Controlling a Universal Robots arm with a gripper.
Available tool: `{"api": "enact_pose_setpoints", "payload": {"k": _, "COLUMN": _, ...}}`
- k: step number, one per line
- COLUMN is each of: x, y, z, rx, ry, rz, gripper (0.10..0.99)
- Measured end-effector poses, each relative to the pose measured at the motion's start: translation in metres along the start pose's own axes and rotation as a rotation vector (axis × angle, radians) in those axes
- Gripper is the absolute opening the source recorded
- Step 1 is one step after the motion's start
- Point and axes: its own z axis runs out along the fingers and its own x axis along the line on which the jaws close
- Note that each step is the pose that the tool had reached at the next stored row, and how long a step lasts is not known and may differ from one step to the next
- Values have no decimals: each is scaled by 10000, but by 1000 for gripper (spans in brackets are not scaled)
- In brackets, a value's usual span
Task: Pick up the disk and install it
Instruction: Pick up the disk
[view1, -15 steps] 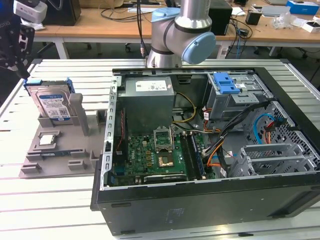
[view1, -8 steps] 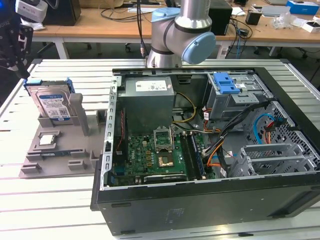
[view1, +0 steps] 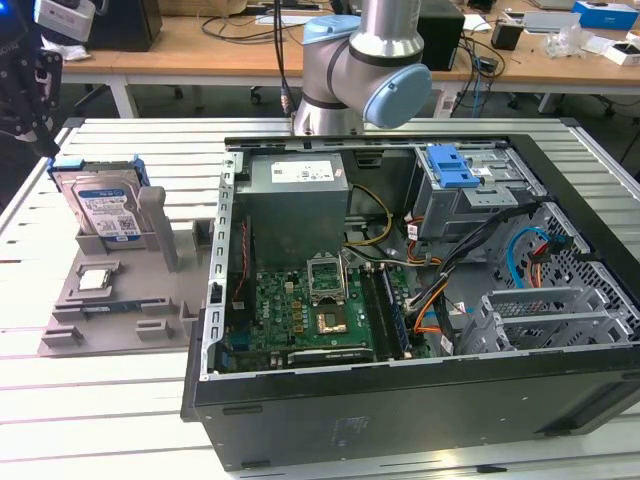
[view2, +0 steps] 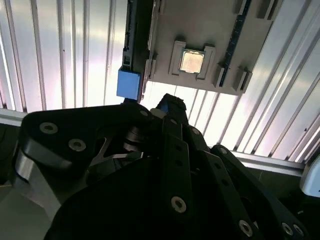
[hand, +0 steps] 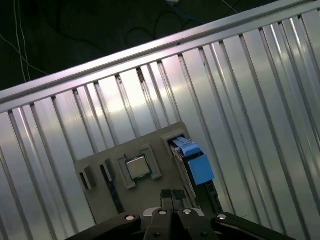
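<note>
The disk stands on its edge in a slot of the grey holder, near the far corner of the table on the exterior view's left. Its blue frame is around it, and nothing holds it yet. The gripper hangs above it and a little to one side. In the first wrist view its two fingers are pressed together and carry nothing. So I judge that the work is at the approach, before the pick-up.

To take the disk, the fingers must first part and then come straight down on both sides of the thin top edge, because the slot walls are close.

A small square chip lies on the flat part of the holder, just beside the disk. The open computer case takes the middle of the table, apart from the holder. At its far corner a blue latch sits on a metal cage. Bundles of cables cross near it and could hinder the installing.
</note>
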Motion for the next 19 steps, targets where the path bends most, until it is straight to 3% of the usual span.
{"api": "enact_pose_setpoints", "payload": {"k": 19, "x": 0, "y": 0, "z": 0, "rx": -40, "ry": 21, "rz": -1659, "gripper": 106}}
